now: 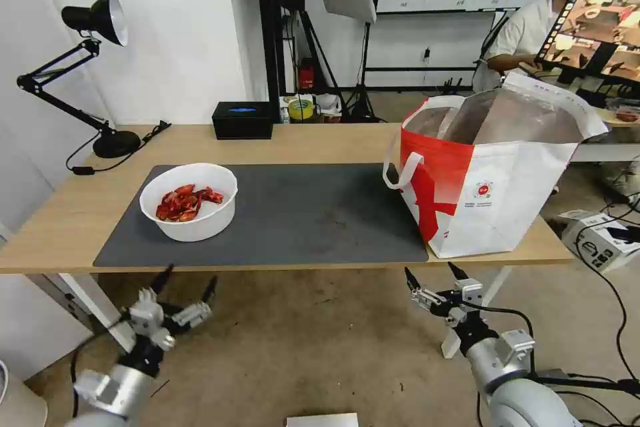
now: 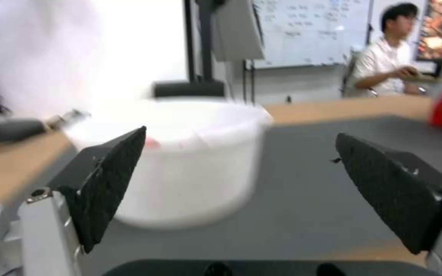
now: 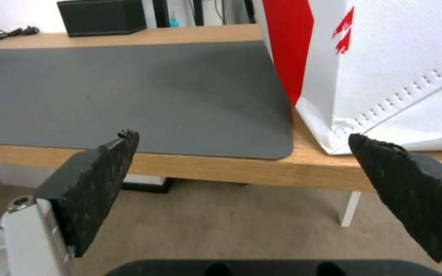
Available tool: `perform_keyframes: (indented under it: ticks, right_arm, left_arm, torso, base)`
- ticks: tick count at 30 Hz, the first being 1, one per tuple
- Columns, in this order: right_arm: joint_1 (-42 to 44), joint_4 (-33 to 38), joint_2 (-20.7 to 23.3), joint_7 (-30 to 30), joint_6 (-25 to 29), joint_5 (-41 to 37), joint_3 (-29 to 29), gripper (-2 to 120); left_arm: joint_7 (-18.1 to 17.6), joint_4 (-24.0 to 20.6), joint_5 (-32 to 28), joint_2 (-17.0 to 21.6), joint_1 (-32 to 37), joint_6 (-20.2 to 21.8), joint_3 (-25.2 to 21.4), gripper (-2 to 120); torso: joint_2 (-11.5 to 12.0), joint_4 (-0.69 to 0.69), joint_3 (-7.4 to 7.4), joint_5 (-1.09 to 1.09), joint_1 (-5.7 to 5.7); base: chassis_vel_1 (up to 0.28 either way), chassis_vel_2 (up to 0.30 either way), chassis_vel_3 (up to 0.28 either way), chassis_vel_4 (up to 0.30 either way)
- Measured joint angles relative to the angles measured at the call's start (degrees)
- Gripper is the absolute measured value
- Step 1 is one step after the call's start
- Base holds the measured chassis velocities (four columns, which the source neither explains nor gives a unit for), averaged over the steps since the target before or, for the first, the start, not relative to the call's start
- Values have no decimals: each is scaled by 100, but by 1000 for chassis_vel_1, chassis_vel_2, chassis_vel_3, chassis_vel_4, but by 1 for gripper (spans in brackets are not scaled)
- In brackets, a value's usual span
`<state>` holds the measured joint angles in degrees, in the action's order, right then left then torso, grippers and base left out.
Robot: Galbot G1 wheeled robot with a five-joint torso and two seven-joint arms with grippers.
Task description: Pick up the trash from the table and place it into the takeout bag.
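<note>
White round bowl of red crayfish shells [image 1: 189, 202] sits on the grey mat at nine o'clock; the boxy white-and-red takeout bag [image 1: 490, 180] at three. Left hand [image 1: 187, 283] and right hand [image 1: 434, 275] hover below the light-wood surface [image 1: 53, 213], both wide.

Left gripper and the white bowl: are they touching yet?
Apart. In the head view the left gripper hangs open below the table edge, short of the white bowl on the grey mat. The right gripper is also open, near the takeout bag.

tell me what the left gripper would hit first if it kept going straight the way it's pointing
Most likely the white bowl of red shells: the left gripper, open, points at it across the grey mat. The bowl sits slightly off-centre toward one finger, so depth and exact contact are uncertain.
</note>
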<state>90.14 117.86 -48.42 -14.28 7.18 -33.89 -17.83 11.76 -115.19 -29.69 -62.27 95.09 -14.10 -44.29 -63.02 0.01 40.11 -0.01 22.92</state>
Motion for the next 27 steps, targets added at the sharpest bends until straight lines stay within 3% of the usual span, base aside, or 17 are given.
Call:
perform_keyframes:
  ticks: [2, 4, 6, 8, 11, 15, 18, 19, 23, 25, 27]
  right_arm:
    - [0, 1, 0, 0, 0, -1, 0, 100]
    - [-1, 1, 1, 0, 0, -2, 0, 100]
    - [-2, 2, 2, 0, -1, -3, 0, 100]
    - [-3, 2, 2, 0, -1, -3, 0, 100]
    - [-2, 3, 3, 1, -1, -5, -1, 100]
    - [-2, 4, 4, 1, -1, -6, -1, 100]
    - [-3, 5, 4, 1, -1, -8, -2, 100]
    - [-3, 5, 4, 1, -1, -8, -2, 100]
    - [-3, 7, 4, 3, -1, -9, -3, 100]
    - [-3, 7, 4, 3, -1, -9, -3, 100]
    - [-3, 8, 4, 3, -1, -9, -3, 100]
  left_arm:
    - [-392, -114, -383, 490, -281, 504, -186, 100]
    - [-548, -137, -547, 695, -403, 683, -222, 100]
    - [-928, -147, -1101, 1298, -762, 1147, -285, 100]
    - [-1003, -127, -1284, 1488, -864, 1296, -305, 100]
    - [-1048, -35, -1801, 2066, -1115, 1968, -399, 100]
    - [-1015, 37, -2160, 2360, -1302, 2387, -396, 100]
    - [-977, 252, -2686, 2704, -1698, 2912, -197, 100]
    - [-977, 252, -2686, 2704, -1698, 2912, -197, 100]
    - [-978, 860, -3324, 3164, -2687, 3620, 580, 100]
    - [-991, 960, -3419, 3224, -2832, 3732, 675, 100]
    - [-1088, 1245, -3567, 3339, -3180, 4110, 903, 100]
  torso:
    - [0, 0, 0, 1, 0]
    - [0, 0, 0, 0, 1]
    - [0, -2, 0, 1, 1]
    - [0, -2, 0, 0, 1]
    - [0, 0, 0, 0, 1]
    - [0, 0, 0, 0, 1]
    - [0, 0, 1, 0, 1]
    - [0, 0, 1, 0, 1]
    - [0, -1, 0, -2, 1]
    - [0, -3, 0, 2, 1]
    - [1, -1, 0, 0, 1]
  base:
    - [0, 0, 0, 0]
    - [0, 0, 0, 0]
    - [0, 0, 0, 0]
    - [0, 0, 0, 0]
    - [0, 0, 0, 0]
    - [0, 0, 0, 0]
    - [0, 0, 0, 0]
    - [0, 0, 0, 0]
    - [0, 0, 0, 0]
    - [0, 0, 0, 0]
    - [0, 0, 0, 0]
